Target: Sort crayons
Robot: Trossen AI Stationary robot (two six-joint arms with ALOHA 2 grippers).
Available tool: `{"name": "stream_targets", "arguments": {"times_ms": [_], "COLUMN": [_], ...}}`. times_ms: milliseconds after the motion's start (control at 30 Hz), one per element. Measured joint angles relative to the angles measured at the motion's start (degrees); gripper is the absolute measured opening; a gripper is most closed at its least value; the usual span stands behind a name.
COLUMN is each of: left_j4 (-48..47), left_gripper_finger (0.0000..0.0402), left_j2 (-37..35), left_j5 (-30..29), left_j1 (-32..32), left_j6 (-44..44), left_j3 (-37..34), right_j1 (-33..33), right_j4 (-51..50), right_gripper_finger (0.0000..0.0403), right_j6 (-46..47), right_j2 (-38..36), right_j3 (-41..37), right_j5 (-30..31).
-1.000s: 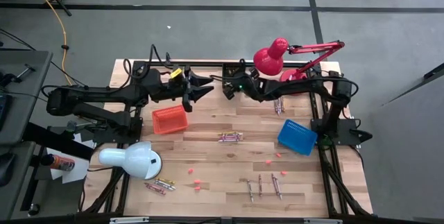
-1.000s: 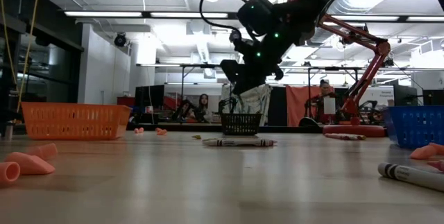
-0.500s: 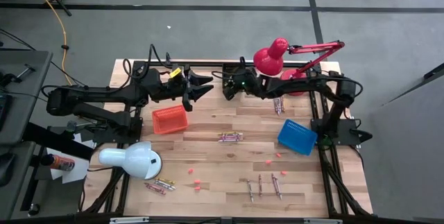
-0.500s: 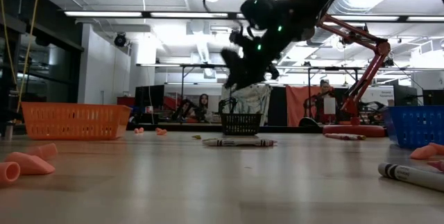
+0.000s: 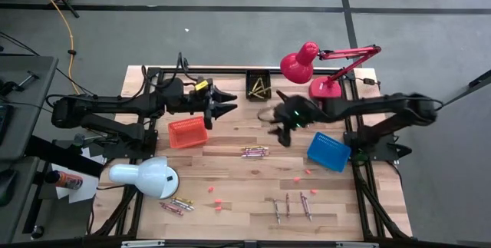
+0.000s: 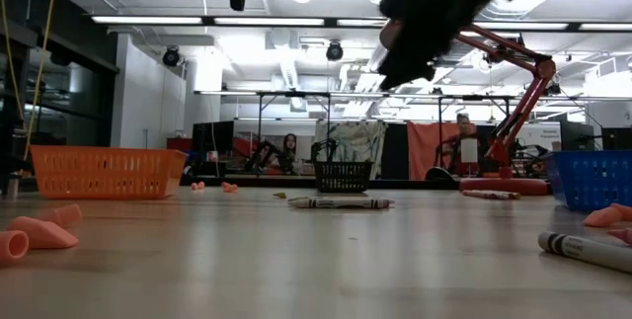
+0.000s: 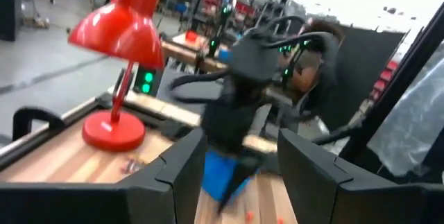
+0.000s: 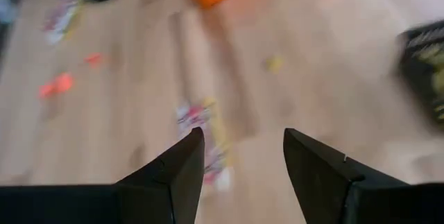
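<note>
1. Right claw (image 5: 281, 132) hangs above mid desk, fingers (image 8: 173, 172) spread apart, nothing between them.
2. Just ahead of it on the wooden desk (image 5: 230, 171): a bunch of red/yellow/purplish crayons (image 5: 255, 152), lying flat, also under the claw in the right wrist view (image 8: 208, 141).
3. Blue plastic mesh basket (image 5: 328, 150) beside the right claw, on its outer side.
4. Small black mesh basket (image 5: 258, 86) at the far desk edge holds yellow crayons (image 5: 260, 90).
5. Left claw (image 5: 227, 102) waits near the far edge, fingers (image 7: 184, 161) partly open, empty.
6. Orange plastic mesh basket (image 5: 188, 132) just beside the left claw.
7. More loose crayons (image 5: 291, 204) near the front edge; another bunch (image 5: 176, 205) by the white lamp (image 5: 146, 176).
8. Red desk lamp (image 5: 318, 67) at the far right corner.
</note>
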Motion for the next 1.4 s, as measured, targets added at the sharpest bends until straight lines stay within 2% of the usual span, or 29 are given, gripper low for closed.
{"name": "stream_targets", "arguments": {"times_ms": [100, 267, 333, 500, 700, 933, 1133, 1300, 1400], "left_j4": [-2.50, -5.08, -5.23, -6.40, -8.35, -10.00, -11.74, -21.56, -22.41], "left_gripper_finger": [0.0165, 0.0165, 0.0165, 0.0165, 0.0165, 0.0165, 0.0165, 0.0165, 0.0165], "left_j2": [0.00, 0.07, 0.09, 0.09, 0.09, 0.76, 8.60, 19.16, 25.14], "left_j5": [0.03, 0.01, -0.16, -0.16, -0.19, -0.34, -0.25, -0.22, -0.24], "left_j1": [-0.09, -0.14, -0.14, -0.12, -0.14, -1.19, -4.75, -6.73, -7.47], "left_j6": [0.03, 3.69, 5.30, 7.79, 9.10, 8.66, 11.00, 14.21, 17.48], "left_j3": [0.00, 0.00, 0.00, 0.00, -0.01, 0.00, 0.17, 3.95, 5.31], "right_j1": [3.73, 7.13, 7.26, 7.26, 7.26, 7.15, 7.15, 6.18, 5.17], "right_j4": [3.41, 10.94, 13.56, 18.69, 32.79, 34.05, 34.04, 33.31, 32.50], "right_gripper_finger": [0.0190, 0.0190, 0.0190, 0.0190, 0.0190, 0.0190, 0.0190, 0.0190, 0.0190], "right_j6": [5.07, 9.90, 10.01, 10.09, 9.66, 8.80, 9.63, 9.00, 8.93], "right_j2": [-4.48, -8.32, -8.46, -8.59, -8.64, -8.61, -9.06, -11.58, -12.94], "right_j3": [-4.75, -8.30, -8.32, -8.33, -8.30, -8.30, -8.30, -8.30, -8.30], "right_j5": [0.95, 9.11, 10.29, 10.23, 7.27, 7.73, 7.73, 8.05, 9.63]}}
